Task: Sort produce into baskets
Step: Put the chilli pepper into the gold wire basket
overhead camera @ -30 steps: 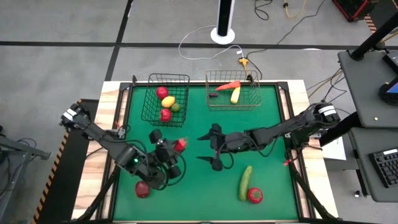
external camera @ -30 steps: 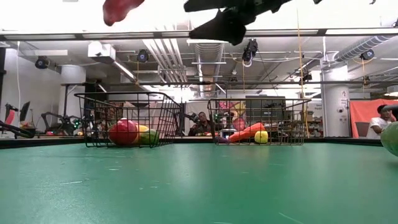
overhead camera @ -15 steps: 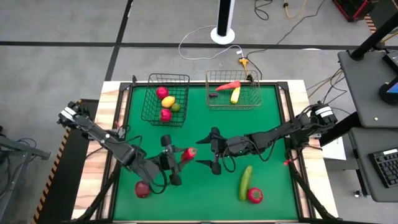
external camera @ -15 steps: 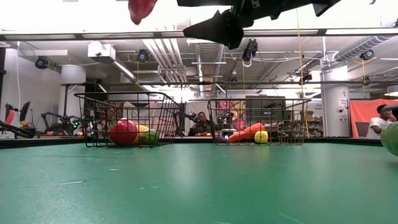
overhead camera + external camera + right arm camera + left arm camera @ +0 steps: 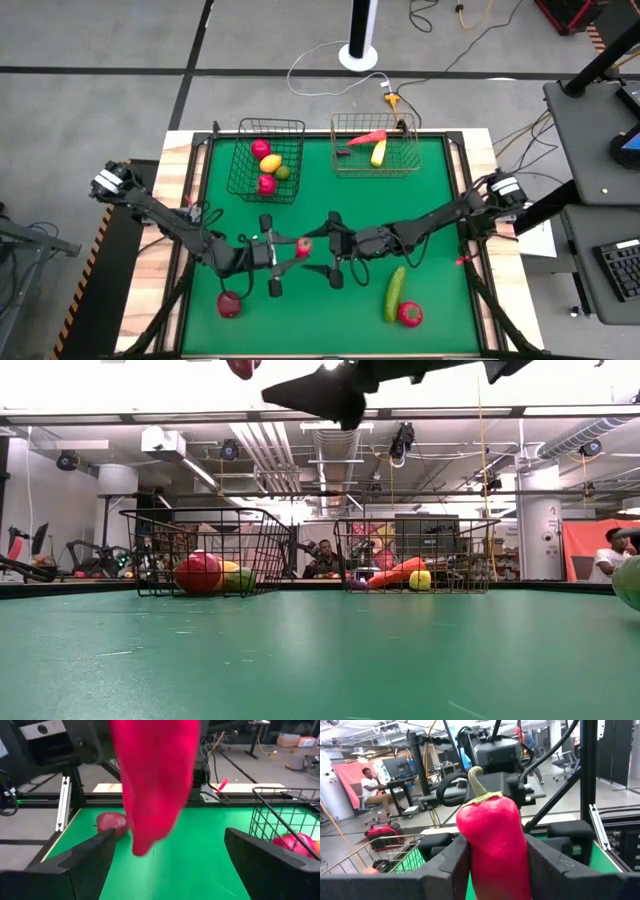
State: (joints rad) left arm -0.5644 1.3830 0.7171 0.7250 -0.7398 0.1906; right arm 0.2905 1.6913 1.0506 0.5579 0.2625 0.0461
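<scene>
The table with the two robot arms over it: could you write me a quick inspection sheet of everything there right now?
Surface: green mat on a wood-edged table.
Job's things: black basket holds red, yellow and green round produce; silvery basket holds a carrot and a yellow piece. Loose on the mat: cucumber, red tomato, red apple.
Clutter: nothing seen.
Grippers: left gripper shut on a red pepper, held above mid-table; right gripper open, facing the pepper.
Cables: white and yellow cords on the floor beyond the table.
Surroundings: desk with keyboard; people seated in the room behind.
</scene>
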